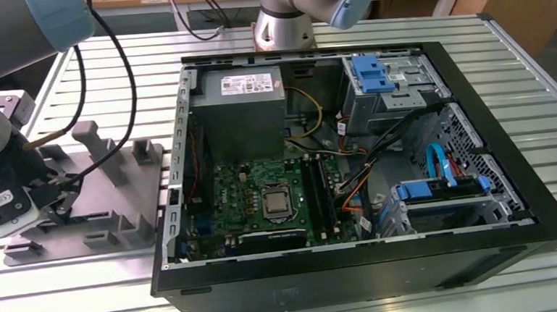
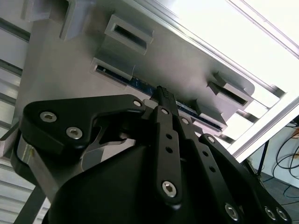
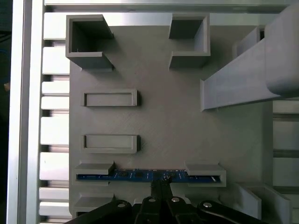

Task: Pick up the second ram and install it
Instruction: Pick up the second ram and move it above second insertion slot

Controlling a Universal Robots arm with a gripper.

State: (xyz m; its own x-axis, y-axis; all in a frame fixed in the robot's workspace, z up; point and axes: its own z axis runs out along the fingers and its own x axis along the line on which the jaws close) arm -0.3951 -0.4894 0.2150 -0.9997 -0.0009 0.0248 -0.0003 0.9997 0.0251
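The second ram (image 3: 126, 175), a blue stick, sits on edge in two end brackets at one edge of the grey fixture plate (image 3: 163, 121). The gripper (image 3: 161, 183) is at its mid-section, fingers (image 2: 164, 95) drawn together and holding nothing. The plate lies on the slatted worktop (image 1: 551, 183) at the exterior view's left, just beside the open PC case (image 1: 363, 274).

Thin blue second ram (image 3: 140, 175) stands edgewise in fixture (image 3: 163, 121).

Matt grey plastic fixture tray (image 3: 163, 121); matt black hand (image 3: 161, 183); ribbed metal table (image 1: 123, 303)
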